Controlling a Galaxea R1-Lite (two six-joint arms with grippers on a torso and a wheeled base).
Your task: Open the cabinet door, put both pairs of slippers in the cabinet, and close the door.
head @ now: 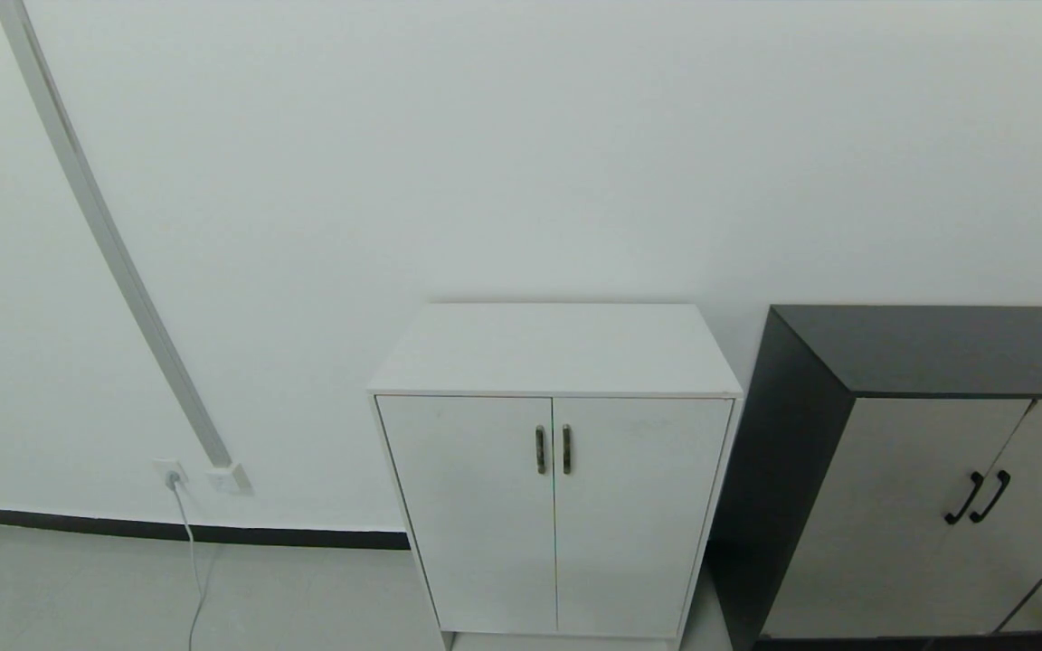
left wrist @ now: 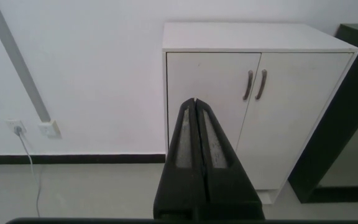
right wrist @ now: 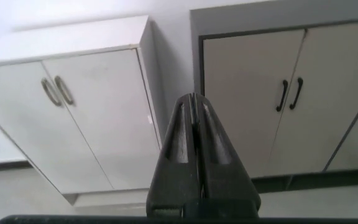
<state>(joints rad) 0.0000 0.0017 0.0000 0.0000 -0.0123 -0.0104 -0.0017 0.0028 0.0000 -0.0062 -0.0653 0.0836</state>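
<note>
A grey conduit (head: 105,226) slants down the white wall (head: 521,136) from the upper left of the frame to a socket (head: 170,472) at lower left. There a pale cable (head: 195,561) is plugged in and trails down to the floor (head: 78,597) past a black baseboard (head: 213,533). At lower centre the white cabinet (head: 554,348) stands against the wall with both doors shut, the left door (head: 471,506) and right door (head: 639,506) meeting at a narrow seam flanked by two upright metal handles (head: 540,449). Just beside it, at lower right, stands a dark cabinet (head: 792,470) with grey doors (head: 901,515), also shut, and black pulls (head: 978,497). In the left wrist view, the left pincer (left wrist: 194,102) is clenched, its two fingers pressed flat together on nothing, its tip seen against the white cabinet's left door and well short of it. In the right wrist view, the right pincer (right wrist: 194,96) is likewise clenched and empty, its tip set against the gap between the two cabinets.
</note>
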